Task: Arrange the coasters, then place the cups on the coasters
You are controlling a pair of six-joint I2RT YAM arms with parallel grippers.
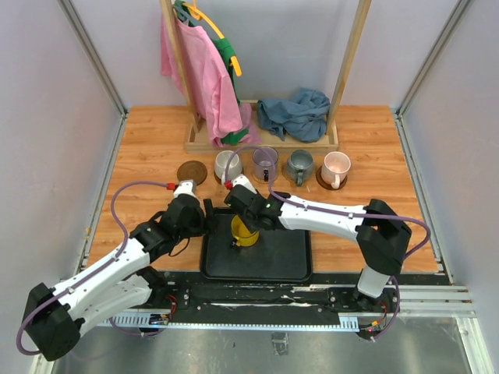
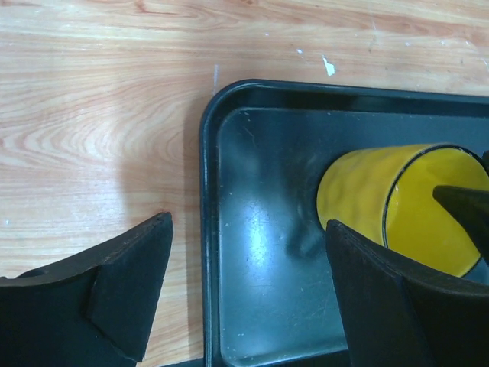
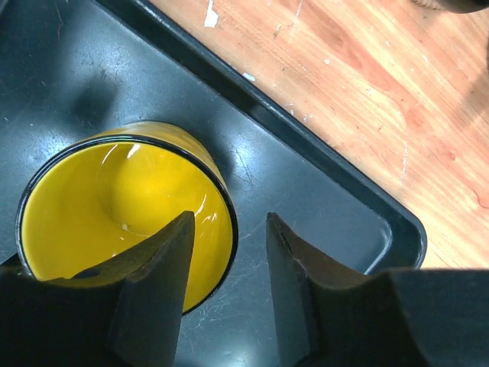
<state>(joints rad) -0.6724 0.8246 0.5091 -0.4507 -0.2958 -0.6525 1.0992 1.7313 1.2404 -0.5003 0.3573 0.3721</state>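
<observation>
A yellow cup (image 1: 245, 232) (image 2: 397, 199) (image 3: 114, 206) sits on the black tray (image 1: 288, 261). My right gripper (image 1: 238, 227) (image 3: 229, 218) is open over the cup's rim, with one finger inside the cup and the other outside, a gap showing beside the wall. My left gripper (image 1: 210, 220) (image 2: 248, 222) stands open over the tray's left rim (image 2: 208, 153), holding nothing, and the cup is just past its right finger. A bare dark brown coaster (image 1: 191, 171) lies at the left end of a row of cream (image 1: 228, 165), purple (image 1: 265, 162), grey (image 1: 299, 165) and pink (image 1: 337, 167) cups.
A wooden rack (image 1: 265, 140) with pink and green garments and a blue cloth (image 1: 296, 113) stands behind the row of cups. Grey walls close in the table on both sides. The tray's far corner (image 3: 397, 229) borders bare wood.
</observation>
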